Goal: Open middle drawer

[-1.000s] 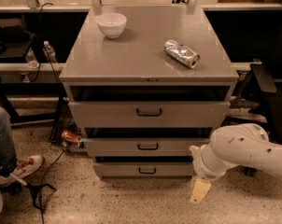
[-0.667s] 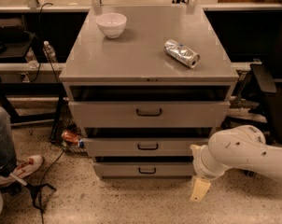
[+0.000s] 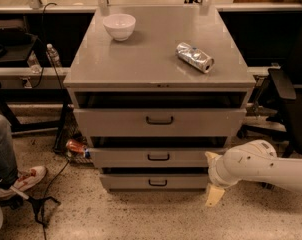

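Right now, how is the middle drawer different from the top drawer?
The top drawer has a taller front than the middle drawer. The top drawer's handle is wider than the middle drawer's. Both are grey with dark centre handles. The claw hangs low, below the middle drawer's right end.

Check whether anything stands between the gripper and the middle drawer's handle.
Nothing visible does. The gripper hangs low off a front corner of the cabinet, beside the bottom drawer. The middle drawer has its handle higher, at the centre, with only drawer fronts between.
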You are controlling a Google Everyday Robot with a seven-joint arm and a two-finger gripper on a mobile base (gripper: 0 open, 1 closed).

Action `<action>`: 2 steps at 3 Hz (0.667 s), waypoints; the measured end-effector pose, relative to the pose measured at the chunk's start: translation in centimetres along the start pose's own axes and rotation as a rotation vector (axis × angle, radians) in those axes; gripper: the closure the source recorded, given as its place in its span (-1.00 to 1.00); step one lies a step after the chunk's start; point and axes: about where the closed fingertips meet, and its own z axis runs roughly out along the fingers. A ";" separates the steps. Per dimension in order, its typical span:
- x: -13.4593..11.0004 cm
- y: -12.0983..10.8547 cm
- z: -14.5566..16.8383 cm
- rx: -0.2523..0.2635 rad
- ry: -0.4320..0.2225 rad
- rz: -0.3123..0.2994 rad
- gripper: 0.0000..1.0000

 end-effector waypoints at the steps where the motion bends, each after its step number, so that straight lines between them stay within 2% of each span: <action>1: 0.0 0.0 0.0 0.000 0.000 0.000 -1.00; 2: 0.6 -1.2 3.0 0.015 -0.048 -0.056 -1.00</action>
